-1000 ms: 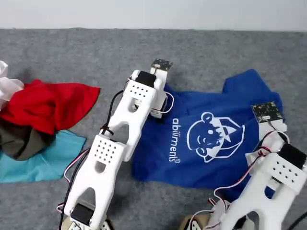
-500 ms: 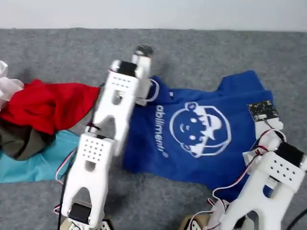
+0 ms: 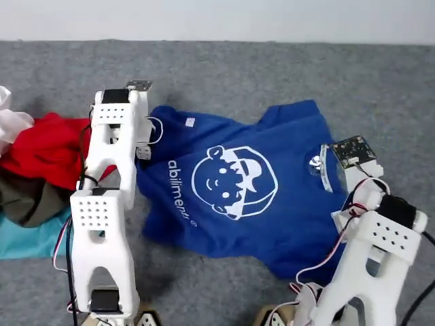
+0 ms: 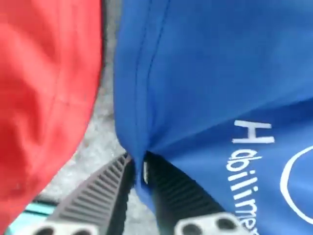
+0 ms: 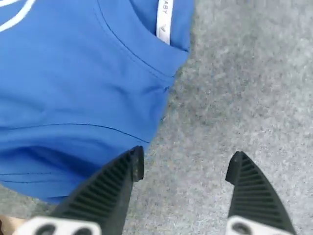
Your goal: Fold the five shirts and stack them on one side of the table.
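Note:
A blue shirt (image 3: 231, 183) with a white cartoon print lies spread out on the grey carpet (image 3: 285, 68) in the middle. My left gripper (image 3: 141, 144) is at the shirt's left edge, beside the red shirt (image 3: 54, 146). In the left wrist view it (image 4: 138, 169) is shut on a fold of the blue shirt (image 4: 205, 73), with the red shirt (image 4: 44, 98) close alongside. My right gripper (image 3: 332, 170) hovers over the shirt's right side. In the right wrist view it (image 5: 186, 169) stands open above the collar end of the blue shirt (image 5: 83, 73) and bare carpet (image 5: 244, 73).
A heap at the far left holds the red shirt, a dark shirt (image 3: 27, 200), a teal shirt (image 3: 30, 238) and a bit of white cloth (image 3: 10, 122). Bare carpet lies behind the blue shirt and at the far right.
My left arm has swung left, dragging the blue shirt with it toward the red shirt. The right gripper has shifted slightly left and now sits over the shirt's right part.

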Tool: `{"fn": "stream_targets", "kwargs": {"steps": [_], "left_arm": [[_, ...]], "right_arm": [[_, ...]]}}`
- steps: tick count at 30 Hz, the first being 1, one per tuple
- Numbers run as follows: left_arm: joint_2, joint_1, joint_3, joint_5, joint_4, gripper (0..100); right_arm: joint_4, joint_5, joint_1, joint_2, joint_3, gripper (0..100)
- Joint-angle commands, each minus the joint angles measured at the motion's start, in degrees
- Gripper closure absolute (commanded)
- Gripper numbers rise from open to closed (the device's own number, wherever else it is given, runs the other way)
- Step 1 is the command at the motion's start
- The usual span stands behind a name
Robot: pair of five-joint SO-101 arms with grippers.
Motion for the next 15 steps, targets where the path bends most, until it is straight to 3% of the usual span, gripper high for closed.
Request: {"fn": "stream_targets", "kwargs": {"steps": [1, 6, 15], "left_arm": [[-4.5, 0.3, 0.1, 3.2, 1.8, 87], [-6.8, 0.2, 0.2, 17.7, 1.8, 71], [-13.9, -0.4, -2.3, 18.7, 1.8, 71]], "right_arm": [[0.6, -0.7, -0.7, -0.4, -0.4, 71.0], [0.6, -0.8, -0.7, -0.4, -0.4, 68.2], [-9.5, -7.5, -4.0, 2.3, -3.4, 67.6]]}}
